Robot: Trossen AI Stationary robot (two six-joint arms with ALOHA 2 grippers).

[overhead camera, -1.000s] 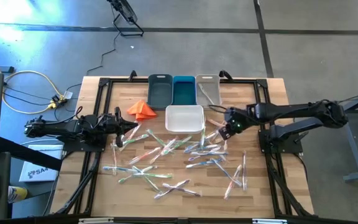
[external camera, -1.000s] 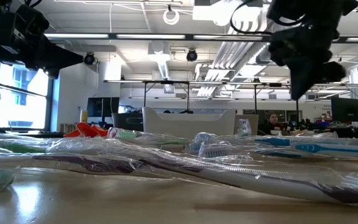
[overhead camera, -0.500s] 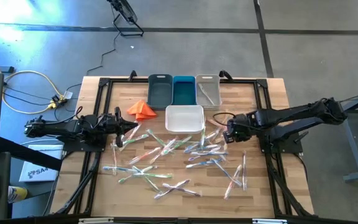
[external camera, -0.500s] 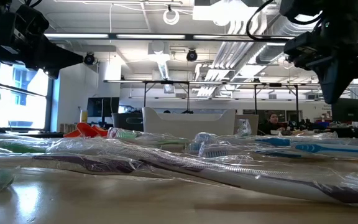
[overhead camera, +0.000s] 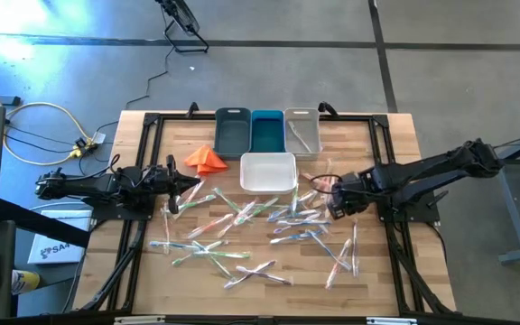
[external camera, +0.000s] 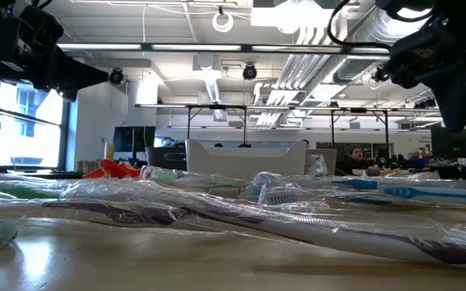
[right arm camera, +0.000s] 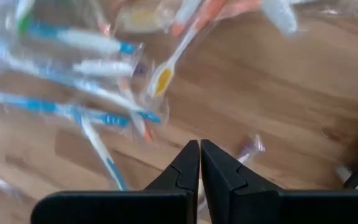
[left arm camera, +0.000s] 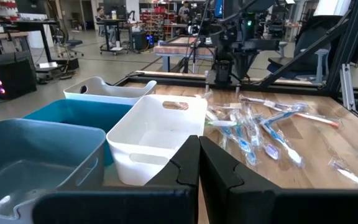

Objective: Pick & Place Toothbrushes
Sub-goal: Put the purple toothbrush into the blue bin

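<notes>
Many toothbrushes (overhead camera: 260, 226) in clear wrappers lie flat and scattered over the middle of the wooden table, and they fill the foreground of the low view (external camera: 217, 206). My right gripper (overhead camera: 336, 202) hangs shut above the right end of the scatter, pointing down at bare wood (right arm camera: 199, 155) with wrapped brushes just beyond its fingertips. It holds nothing. It shows at the top right of the low view (external camera: 458, 113). My left gripper (overhead camera: 194, 187) waits shut and level at the table's left, facing the bins (left arm camera: 199, 154).
A white bin (overhead camera: 268, 171) stands behind the scatter. Three bins line the far edge: dark grey-blue (overhead camera: 232, 131), teal (overhead camera: 266, 131) and light grey (overhead camera: 301, 131), which has a toothbrush in it. An orange folded cloth (overhead camera: 206, 160) lies left of the white bin.
My right gripper has swung from beside the white bin's right corner toward the table's near edge and a little to the right, rolling about its wrist as it went. It has stayed shut and holds nothing. The toothbrushes have not moved.
</notes>
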